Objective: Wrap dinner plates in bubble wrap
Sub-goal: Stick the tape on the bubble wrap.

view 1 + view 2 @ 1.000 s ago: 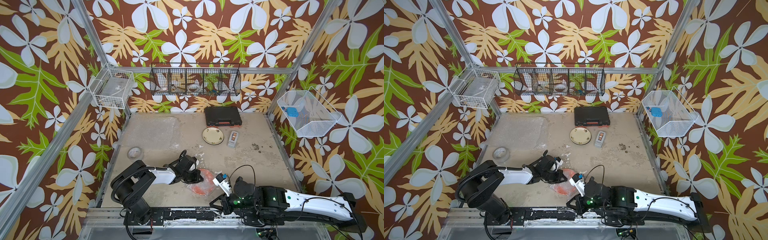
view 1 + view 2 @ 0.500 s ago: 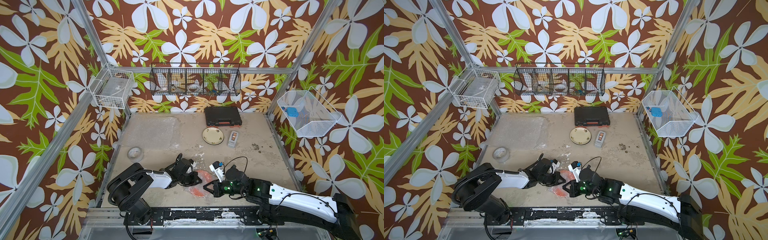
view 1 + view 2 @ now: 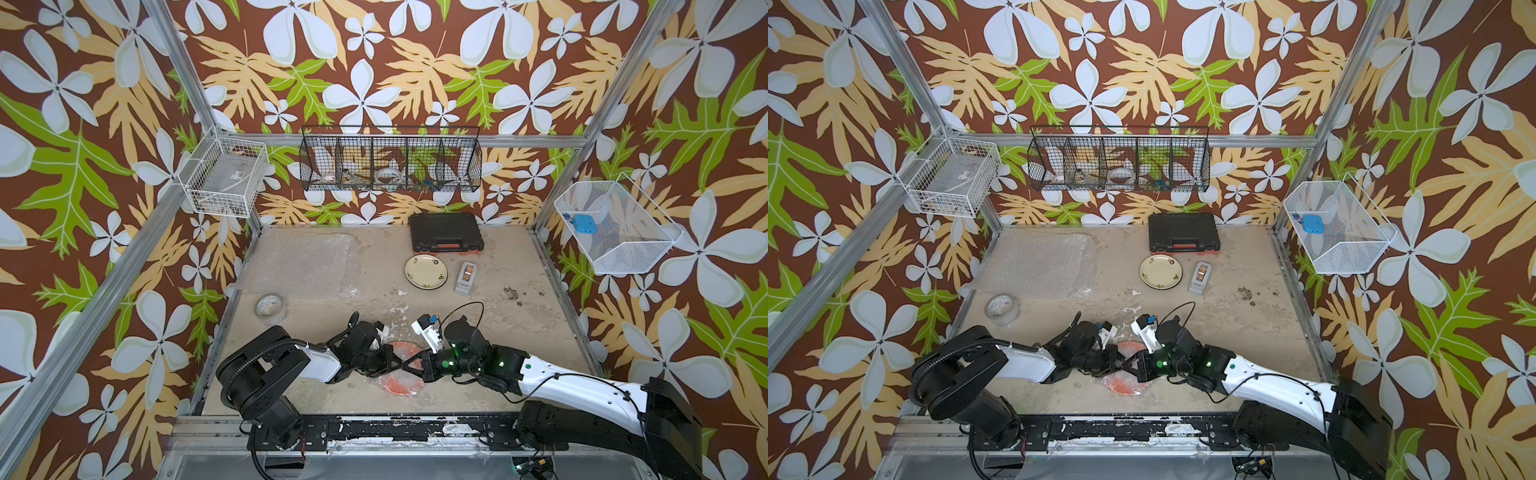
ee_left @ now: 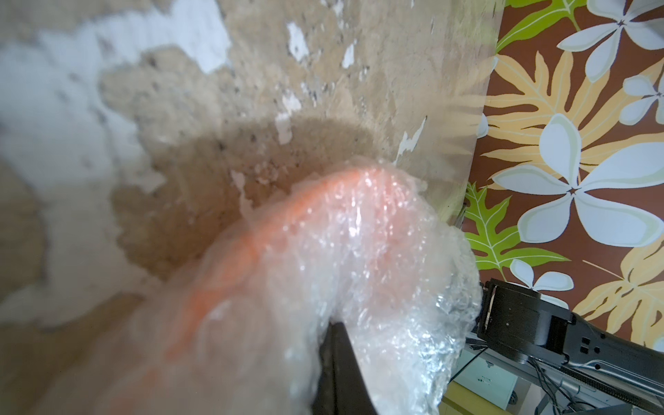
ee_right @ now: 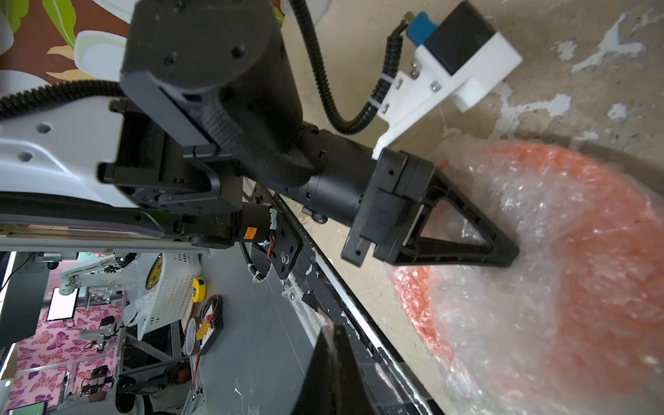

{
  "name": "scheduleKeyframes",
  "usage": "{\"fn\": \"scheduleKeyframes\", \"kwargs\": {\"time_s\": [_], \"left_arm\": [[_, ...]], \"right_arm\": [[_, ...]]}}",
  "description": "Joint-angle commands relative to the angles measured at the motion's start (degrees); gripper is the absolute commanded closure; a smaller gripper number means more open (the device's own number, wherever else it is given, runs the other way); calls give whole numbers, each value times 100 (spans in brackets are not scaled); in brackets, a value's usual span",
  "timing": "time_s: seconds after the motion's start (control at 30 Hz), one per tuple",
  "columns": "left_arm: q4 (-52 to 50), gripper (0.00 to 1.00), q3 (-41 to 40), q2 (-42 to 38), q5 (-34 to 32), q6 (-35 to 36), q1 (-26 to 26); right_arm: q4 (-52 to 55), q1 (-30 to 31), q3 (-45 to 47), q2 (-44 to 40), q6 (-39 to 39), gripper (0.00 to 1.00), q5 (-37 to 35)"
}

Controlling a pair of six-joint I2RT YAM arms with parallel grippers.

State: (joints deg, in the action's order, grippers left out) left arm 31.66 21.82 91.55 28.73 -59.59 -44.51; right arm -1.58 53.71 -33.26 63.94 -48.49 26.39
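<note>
An orange dinner plate [image 3: 399, 384] [image 3: 1125, 384] lies near the table's front edge, covered in crumpled bubble wrap [image 4: 377, 251] [image 5: 539, 323]. My left gripper [image 3: 400, 365] [image 3: 1130, 360] is shut, and its tip [image 5: 508, 257] is sunk in the wrap on top of the plate. My right gripper [image 3: 401, 369] [image 3: 1124, 368] is shut and crosses the left one over the plate's near side. A thin clear sliver shows at its tip [image 5: 330, 328]; I cannot tell what it is. A cream dinner plate [image 3: 426, 272] [image 3: 1161, 272] with dark flower marks lies bare farther back.
A flat sheet of bubble wrap [image 3: 299, 262] covers the back left of the table, with a whitish tape roll [image 3: 270, 308] in front of it. A black case [image 3: 446, 232] and a grey tape dispenser [image 3: 466, 277] lie at the back. Wire baskets [image 3: 390, 166] hang on the walls.
My right arm has swung from the front rail in to the wrapped orange plate and now crosses the left gripper. The left gripper has stayed on the wrap, shifting slightly left.
</note>
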Motion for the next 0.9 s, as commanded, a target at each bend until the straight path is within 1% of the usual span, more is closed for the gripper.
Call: {"fn": "scheduleKeyframes", "kwargs": {"time_s": [0.0,0.13,0.27,0.33,0.5,0.67,0.77,0.83,0.87], "left_arm": [[-762,96,-99,73,-106,-275,24],[-695,96,-108,83,-80,-341,39],[-679,96,-139,14,-104,-380,63],[-695,96,-152,-5,-105,-386,70],[-696,96,-205,-15,-105,-391,91],[-705,96,-257,-5,-105,-383,127],[-738,96,-288,-1,-92,-361,161],[-771,96,-317,-12,-94,-347,192],[-784,96,-327,-14,-95,-336,202]], "right_arm": [[-281,-271,-82,236,368,100,369],[-429,-673,-243,752,664,100,708],[-526,-864,-398,1301,960,100,725],[-552,-948,-476,1542,1108,100,861],[-602,-1134,-609,2136,1445,100,766],[-736,-1151,-704,2766,1739,100,314],[-756,-1146,-744,3062,1849,92,-85],[-659,-1144,-773,3118,1908,82,-547],[-583,-1144,-816,3109,1943,79,-751]]}}
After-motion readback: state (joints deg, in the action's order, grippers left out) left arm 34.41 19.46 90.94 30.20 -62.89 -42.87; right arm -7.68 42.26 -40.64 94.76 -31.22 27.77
